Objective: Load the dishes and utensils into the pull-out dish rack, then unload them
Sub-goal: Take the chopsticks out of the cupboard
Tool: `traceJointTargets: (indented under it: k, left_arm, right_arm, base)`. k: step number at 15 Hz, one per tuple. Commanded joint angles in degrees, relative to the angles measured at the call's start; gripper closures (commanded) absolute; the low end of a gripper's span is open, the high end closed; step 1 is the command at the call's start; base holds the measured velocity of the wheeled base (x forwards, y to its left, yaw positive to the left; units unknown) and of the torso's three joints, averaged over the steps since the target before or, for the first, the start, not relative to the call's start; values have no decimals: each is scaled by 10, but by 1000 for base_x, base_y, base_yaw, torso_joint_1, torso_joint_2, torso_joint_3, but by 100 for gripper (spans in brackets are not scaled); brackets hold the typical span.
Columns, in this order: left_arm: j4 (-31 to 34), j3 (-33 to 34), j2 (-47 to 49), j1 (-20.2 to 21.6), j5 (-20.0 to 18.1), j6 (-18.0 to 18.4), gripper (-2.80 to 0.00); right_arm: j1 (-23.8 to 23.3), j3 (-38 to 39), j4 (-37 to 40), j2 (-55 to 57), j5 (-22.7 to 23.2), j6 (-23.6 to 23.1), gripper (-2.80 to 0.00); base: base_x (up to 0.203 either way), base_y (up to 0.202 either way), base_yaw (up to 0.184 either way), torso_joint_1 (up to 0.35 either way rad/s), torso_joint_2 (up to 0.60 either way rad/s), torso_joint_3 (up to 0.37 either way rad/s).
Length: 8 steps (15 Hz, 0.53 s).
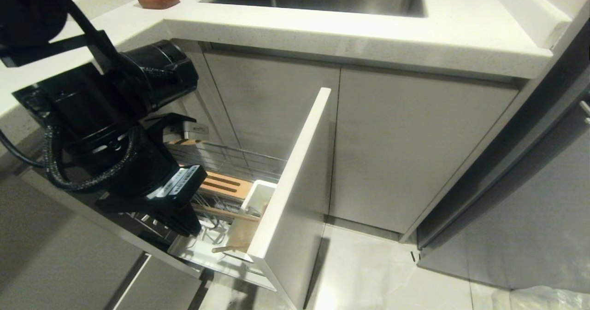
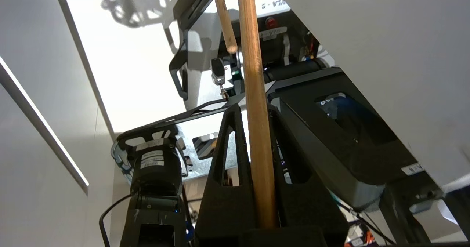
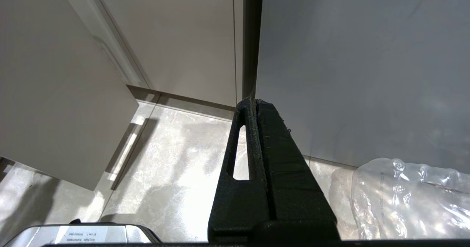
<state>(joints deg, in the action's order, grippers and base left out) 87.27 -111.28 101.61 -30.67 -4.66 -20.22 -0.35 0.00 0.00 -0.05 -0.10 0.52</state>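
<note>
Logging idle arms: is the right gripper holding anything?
No, the right gripper is shut on nothing, pointing at bare floor and cabinet fronts.

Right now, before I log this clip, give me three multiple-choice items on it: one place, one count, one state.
1. Where is the left gripper?
A. over the pull-out dish rack
B. in the sink
C. on the floor

2. How many chopsticks show in the left wrist view?
A. one
B. two
C. four

3. How is the right gripper?
A. wide open
B. holding a bowl
C. shut, empty

Key: 1 A, it hangs above the drawn-out basket; 2 B, one clamped, another beside it; 3 C, fingers together with nothing between.
</note>
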Motion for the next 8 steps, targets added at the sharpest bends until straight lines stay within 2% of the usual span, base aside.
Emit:
traceJointTargets:
  k: [1, 8]
  left_arm:
    - [4, 0, -27, 0, 0, -1, 0]
    - [4, 1, -98, 1, 1, -2, 0]
  right_arm:
    - [0, 0, 0, 0, 0, 0, 0]
    - [0, 0, 0, 0, 0, 0, 0]
  base:
    - [0, 0, 0, 0, 0, 0]
    - [0, 0, 0, 0, 0, 0]
